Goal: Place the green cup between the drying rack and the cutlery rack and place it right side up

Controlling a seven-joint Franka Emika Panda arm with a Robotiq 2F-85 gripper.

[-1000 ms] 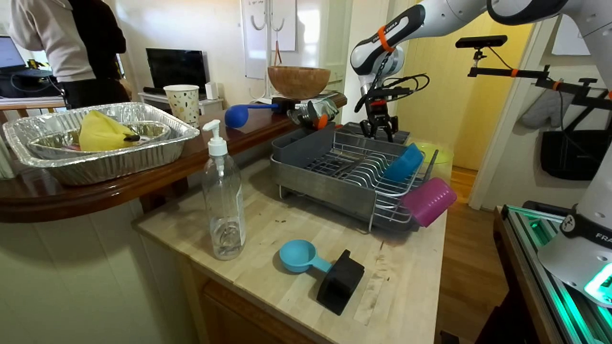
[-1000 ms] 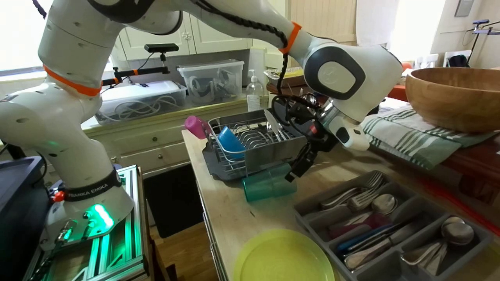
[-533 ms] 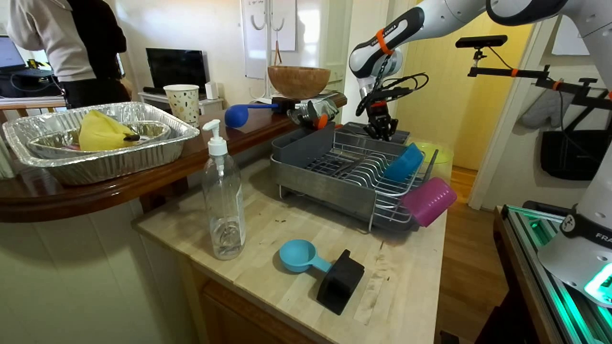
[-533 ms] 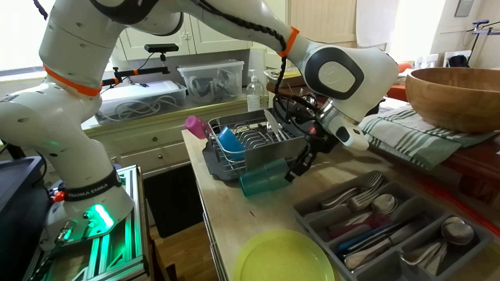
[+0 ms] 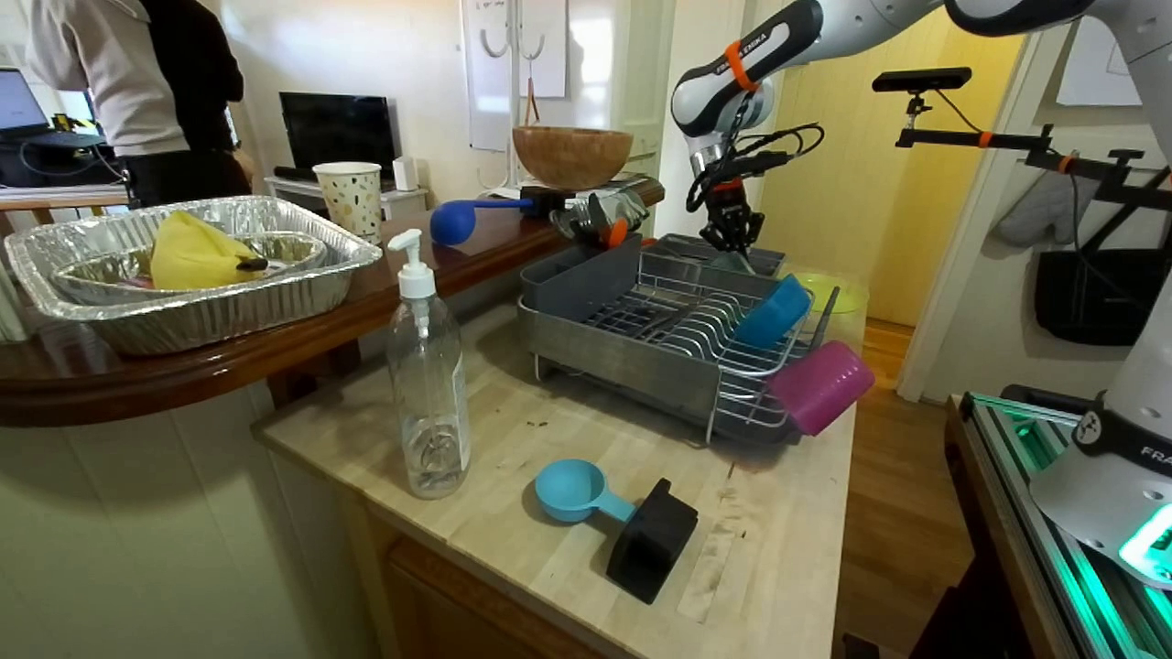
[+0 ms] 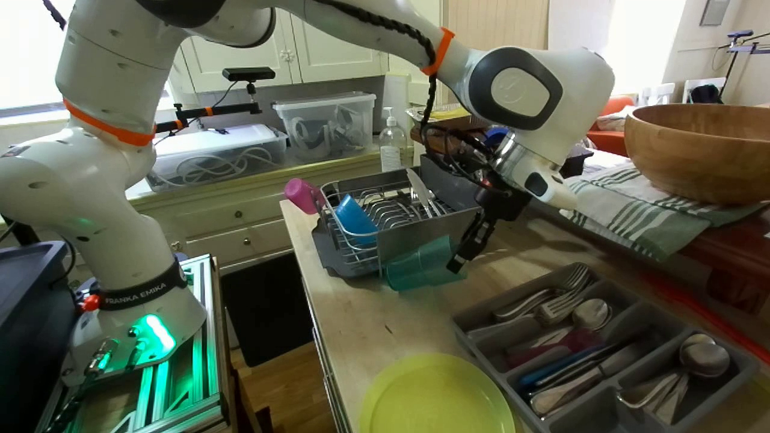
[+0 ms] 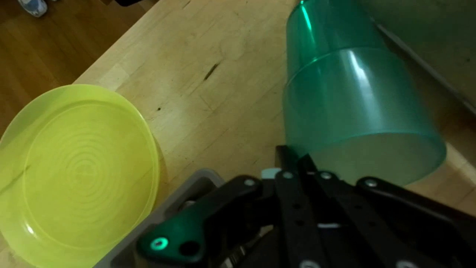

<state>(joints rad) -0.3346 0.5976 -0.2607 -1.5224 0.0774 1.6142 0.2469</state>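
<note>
The teal green cup [image 6: 418, 269] is held on a tilt beside the long wall of the drying rack [image 6: 415, 233], on the side towards the cutlery rack [image 6: 490, 370]. My gripper [image 6: 457, 263] is shut on the cup's rim, and the cup looks raised from the counter. In the wrist view the green cup [image 7: 342, 89] has its wide mouth towards the gripper [image 7: 295, 153], one fingertip outside the wall and one inside. An exterior view shows the gripper [image 5: 732, 245] beyond the drying rack [image 5: 623, 357], which hides most of the cup.
A yellow plate [image 6: 436, 397] lies near the counter edge, beside the cutlery rack. On the drying rack are a blue cup [image 6: 355, 219] and a magenta cup [image 6: 302, 195], the latter overhanging its end. A wooden bowl [image 6: 692, 159] stands on the raised ledge with a striped towel.
The gripper's spread fingers have come together on the cup's rim. The cup first shifted a little towards the rack, then rose with the gripper and tilted.
</note>
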